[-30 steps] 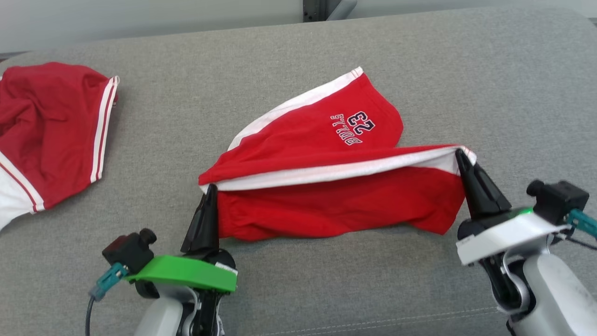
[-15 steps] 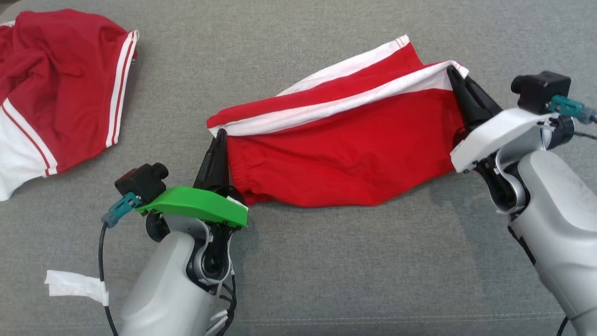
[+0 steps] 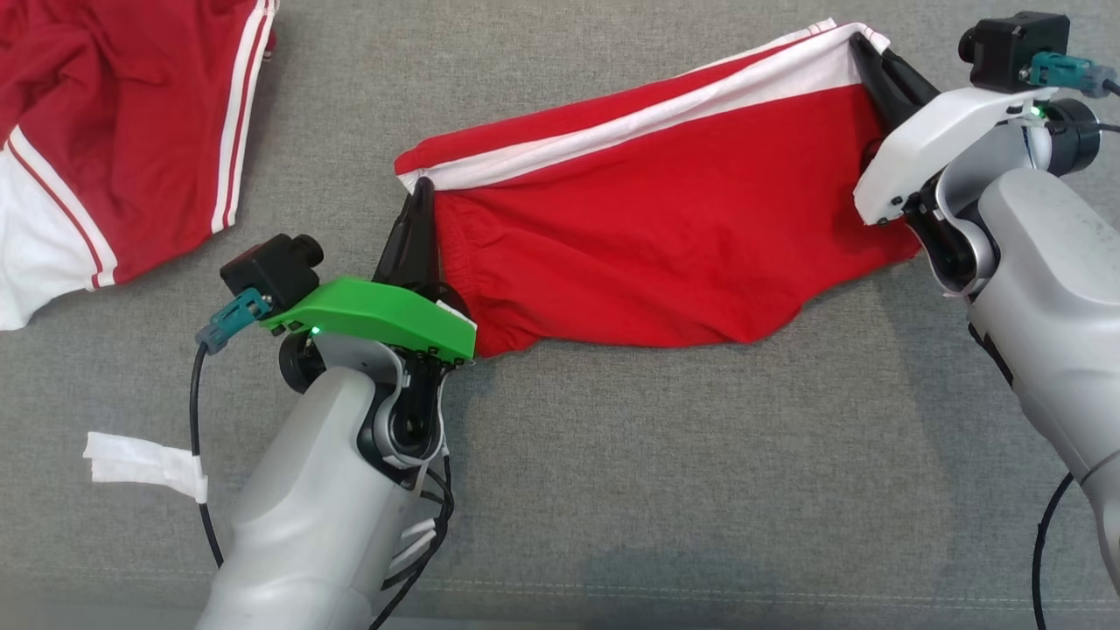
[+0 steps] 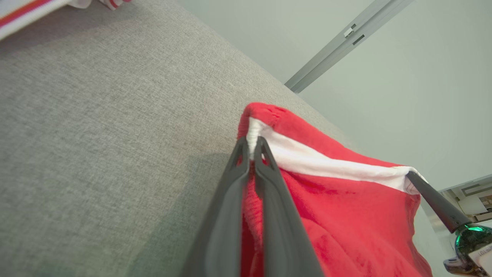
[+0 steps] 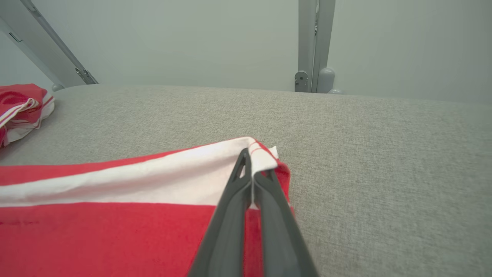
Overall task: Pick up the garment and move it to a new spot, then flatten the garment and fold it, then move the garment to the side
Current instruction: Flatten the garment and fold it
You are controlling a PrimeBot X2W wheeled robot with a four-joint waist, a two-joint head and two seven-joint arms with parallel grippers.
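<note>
The garment (image 3: 647, 227) is a pair of red shorts with a white side stripe, folded over on the grey cushion. My left gripper (image 3: 423, 188) is shut on its left corner at the waistband, seen close up with the garment (image 4: 326, 200) pinched in the left gripper (image 4: 251, 144). My right gripper (image 3: 862, 39) is shut on the far right corner, where the white hem of the garment (image 5: 115, 192) sits between the tips of the right gripper (image 5: 251, 161). The cloth is stretched between both grippers.
A second red garment with white stripes (image 3: 114, 131) lies bunched at the far left of the grey cushion (image 3: 612, 490). A white tag (image 3: 140, 464) hangs from the left arm's cable. Behind the cushion stands a pale wall with a metal post (image 5: 313, 46).
Both grippers have carried the held edge away from me, laying the red top layer over the printed leg. The head camera has tilted down, shifting the whole scene upward.
</note>
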